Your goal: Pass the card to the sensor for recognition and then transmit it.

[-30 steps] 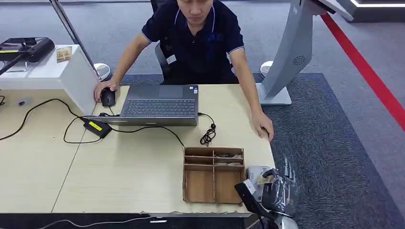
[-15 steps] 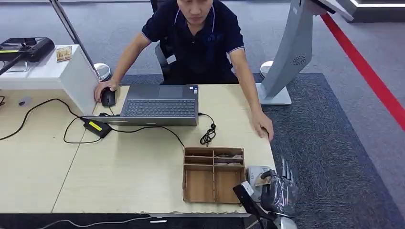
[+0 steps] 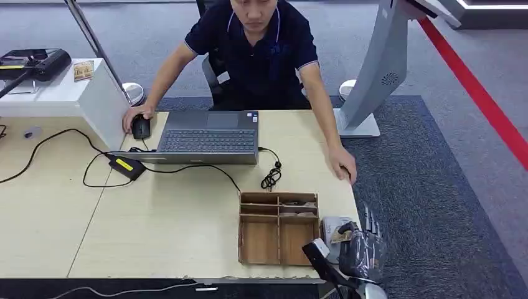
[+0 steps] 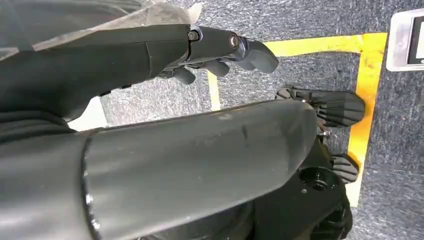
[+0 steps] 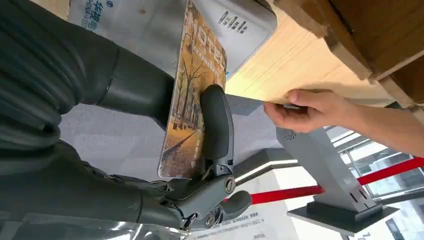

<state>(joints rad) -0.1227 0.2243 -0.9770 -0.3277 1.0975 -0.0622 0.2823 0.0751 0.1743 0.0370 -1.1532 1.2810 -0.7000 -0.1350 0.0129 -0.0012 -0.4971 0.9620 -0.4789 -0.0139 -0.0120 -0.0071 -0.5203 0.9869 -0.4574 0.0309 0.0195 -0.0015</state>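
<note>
At the desk corner, just beside the wooden organizer, my right hand pinches the card between thumb and finger, directly over the grey sensor. My left hand hangs empty, fingers loosely apart.

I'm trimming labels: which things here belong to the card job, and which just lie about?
Job: card, right hand, sensor, person's hand.
Lying about: laptop, mouse, wooden tray, cable.
</note>
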